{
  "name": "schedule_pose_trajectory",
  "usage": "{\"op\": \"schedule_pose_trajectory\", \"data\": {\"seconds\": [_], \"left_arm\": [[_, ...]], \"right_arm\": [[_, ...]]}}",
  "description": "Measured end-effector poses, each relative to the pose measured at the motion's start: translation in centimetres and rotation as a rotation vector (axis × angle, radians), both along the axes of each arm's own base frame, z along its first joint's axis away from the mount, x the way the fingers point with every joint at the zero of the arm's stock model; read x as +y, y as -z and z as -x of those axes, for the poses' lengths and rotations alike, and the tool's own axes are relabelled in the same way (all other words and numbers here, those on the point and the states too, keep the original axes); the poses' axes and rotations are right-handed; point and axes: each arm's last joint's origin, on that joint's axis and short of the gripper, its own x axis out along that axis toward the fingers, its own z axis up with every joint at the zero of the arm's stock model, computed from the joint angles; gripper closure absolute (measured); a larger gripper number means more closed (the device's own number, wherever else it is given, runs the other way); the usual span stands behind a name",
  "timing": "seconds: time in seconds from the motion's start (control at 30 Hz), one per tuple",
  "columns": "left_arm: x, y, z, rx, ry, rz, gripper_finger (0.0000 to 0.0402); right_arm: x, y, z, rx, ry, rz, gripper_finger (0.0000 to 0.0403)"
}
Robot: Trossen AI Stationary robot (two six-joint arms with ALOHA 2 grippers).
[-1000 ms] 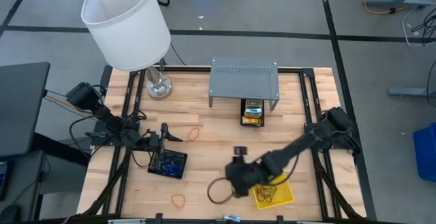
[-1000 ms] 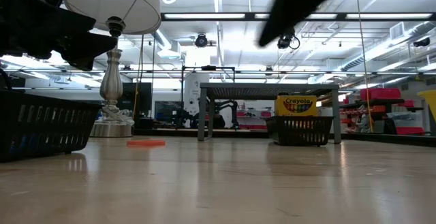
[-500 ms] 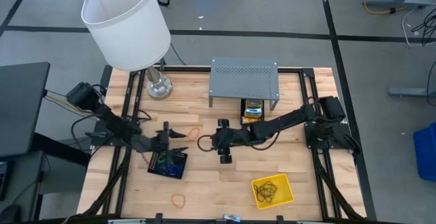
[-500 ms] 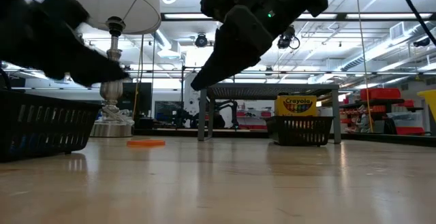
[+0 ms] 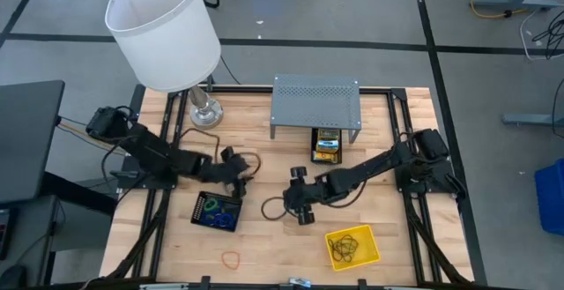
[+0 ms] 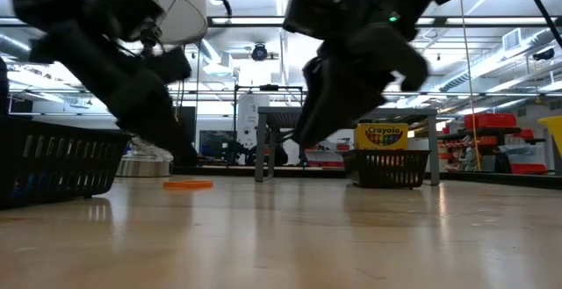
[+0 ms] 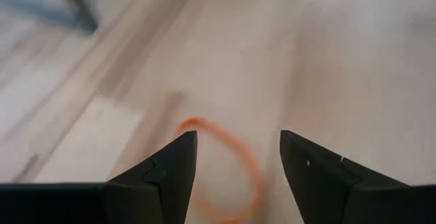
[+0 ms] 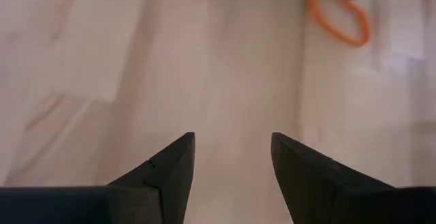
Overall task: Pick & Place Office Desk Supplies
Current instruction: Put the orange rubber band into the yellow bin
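An orange rubber band [image 7: 221,169] lies flat on the wood, and my open left gripper [image 7: 238,149] hangs over it with a finger on either side, touching nothing. In the high view the left gripper [image 5: 240,174] is beside that band [image 5: 254,167]. My right gripper [image 5: 300,204] is open over bare wood at mid-table; its wrist view shows the band [image 8: 338,14] farther off. A black mesh tray [image 5: 218,211] holds blue and green bands. A yellow tray [image 5: 352,246] holds several bands. A second orange band [image 5: 232,259] lies near the near edge.
The grey perforated shelf [image 5: 315,105] stands at the far side, with a crayon box [image 5: 327,145] in a black mesh tray under its front edge. The white-shaded lamp [image 5: 163,30] stands at the far left. Bare wood lies between the two trays.
My right gripper swung from beside the yellow tray, near the near edge, up to mid-table close to the orange band, then drew back a little toward the near edge. My left gripper moved from above the black mesh tray toward the right, over the orange band.
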Motion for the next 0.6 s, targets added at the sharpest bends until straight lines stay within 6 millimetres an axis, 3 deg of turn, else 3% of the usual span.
{"op": "schedule_pose_trajectory", "data": {"seconds": [0.27,0.43,0.6], "left_arm": [[3.1,-0.2,-0.7,0.141,-0.050,0.101,0.0187],[3.7,-0.2,-0.8,0.155,-0.043,0.114,0.0194],[3.7,0.7,-0.9,0.193,-0.042,0.148,0.0226]], "right_arm": [[2.4,0.1,0.9,0.015,-0.034,-0.005,0.0201],[3.1,0.1,1.2,0.000,-0.025,0.033,0.0201],[3.2,0.0,1.3,-0.003,-0.024,0.047,0.0201]]}}
